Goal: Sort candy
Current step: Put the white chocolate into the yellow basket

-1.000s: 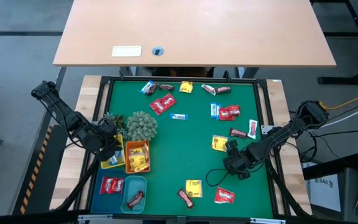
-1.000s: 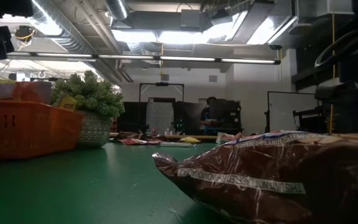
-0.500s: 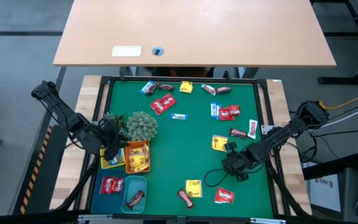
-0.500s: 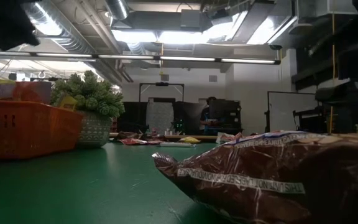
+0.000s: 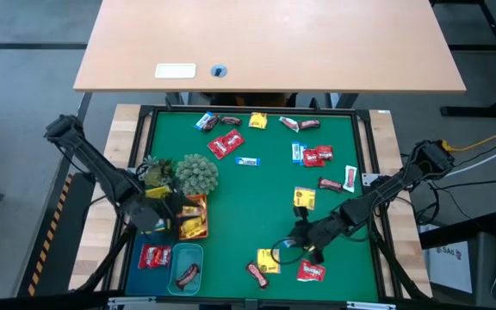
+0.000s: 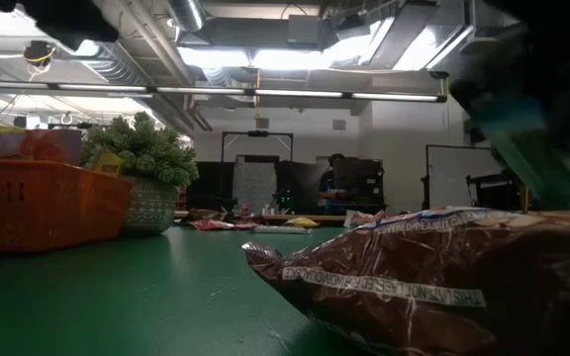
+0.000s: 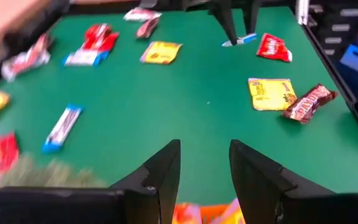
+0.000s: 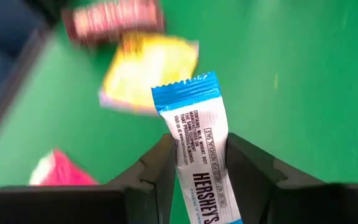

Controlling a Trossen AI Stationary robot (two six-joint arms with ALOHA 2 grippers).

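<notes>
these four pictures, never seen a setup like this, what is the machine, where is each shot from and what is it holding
It is a robot with two dark arms at a green table, each ending in a two-finger gripper. One picture looks straight down, one looks level across the tabletop, and two come from cameras on the wrists. Wrapped candy lies scattered on the green: red packets, yellow squares, brown bars. At the left edge sit small trays with some candy in them and a spiky plant. The right gripper is clamped on a blue-white candy bar, held above a yellow packet. The left gripper is open and empty, over the trays.
</notes>
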